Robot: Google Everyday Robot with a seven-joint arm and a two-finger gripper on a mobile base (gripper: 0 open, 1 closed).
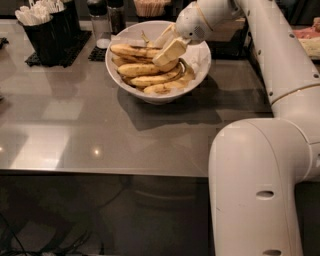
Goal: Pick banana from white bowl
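Observation:
The white bowl (150, 92) stands at the back middle of the grey table and is lined with crumpled white paper. Several yellow bananas lie in it. The top banana (131, 50) is long and nearly straight with brown streaks, and it lies across the back of the pile. My gripper (168, 44) reaches down into the bowl from the upper right. It sits at the right end of that top banana, touching or nearly touching it. That end of the banana is hidden behind the gripper.
A black holder with white utensils (45, 30) stands at the back left. Dark shakers (107, 17) and a cup of wooden sticks (150, 7) stand behind the bowl. My white arm and base (260, 190) fill the right side. The table's front edge runs below the middle.

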